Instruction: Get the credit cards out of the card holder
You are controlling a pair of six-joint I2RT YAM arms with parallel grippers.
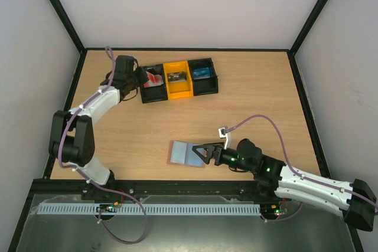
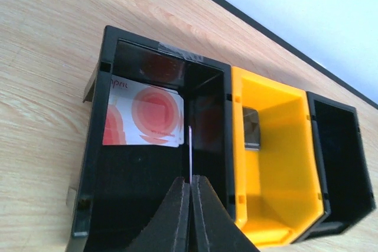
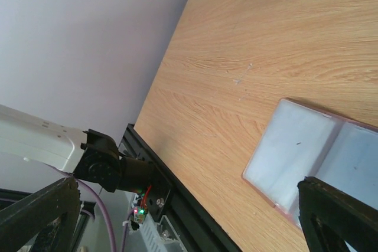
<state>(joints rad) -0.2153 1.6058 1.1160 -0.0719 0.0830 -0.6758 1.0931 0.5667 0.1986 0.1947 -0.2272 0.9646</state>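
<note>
1. Right gripper (image 1: 202, 153) gapes wide, empty, over the open card holder's (image 1: 184, 153) right half, near the bench's (image 1: 260, 98) near edge
2. Left gripper (image 2: 191, 184) is pinched on a thin card (image 2: 191, 146), edge-on, above the tray (image 1: 179, 95) by the far edge
3. Tray's left bin holds a pale red-ringed card (image 2: 144, 116); yellow bin, a small dark thing (image 2: 253, 128)

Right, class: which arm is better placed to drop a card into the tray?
Left. The left gripper, jaws shut on a thin card seen edge-on, hangs over the black end compartment of the tray, where a pale card lies. The right gripper stands open by the card holder.
</note>
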